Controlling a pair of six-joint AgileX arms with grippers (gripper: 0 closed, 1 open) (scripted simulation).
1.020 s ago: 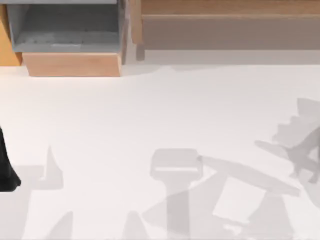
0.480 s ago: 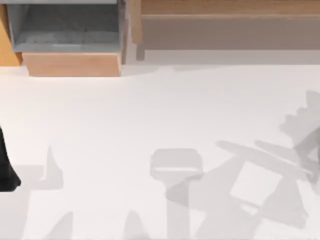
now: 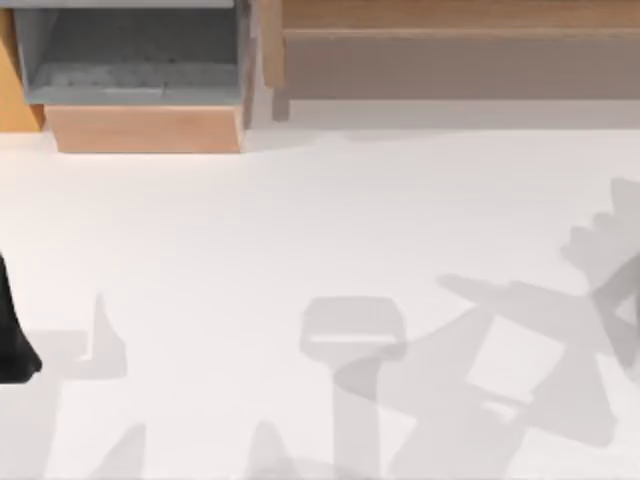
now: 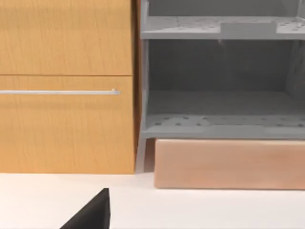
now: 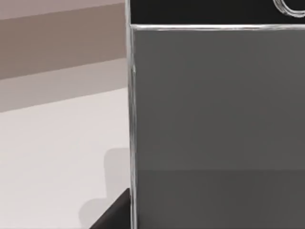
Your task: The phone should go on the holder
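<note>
1. White table [image 3: 300, 220] underneath, crossed by pale grey shadows, thickest toward the right side of the top view.
2. Beyond the table's far edge, toward the left: wooden cabinet [image 4: 66, 119] with a slim silver handle [image 4: 59, 92], beside it grey shelving [image 4: 221, 71] over a pale wooden base block [image 4: 228, 164]. Further right along that far edge, a long brownish wooden ledge [image 3: 460, 60].
3. At the left edge of the top view, black body of the left arm [image 3: 12, 335], parked low over the table.
4. Left pincer [image 4: 93, 214]: seen as one black wedge at the edge of its wrist view, facing the cabinet and shelving, well apart from them, over bare table. Released or clenched: cannot tell.
5. Right pincer [image 5: 114, 214]: likewise one black wedge, raised above the table in the right wrist view.
6. Phone [image 5: 214, 105]: just beside the right pincer's wedge, very close before the right wrist camera. Dark grey screen, silver rim, black band at one short end with part of a round button [image 5: 290, 7].
7. Grasping the phone or merely next to it: cannot tell.
</note>
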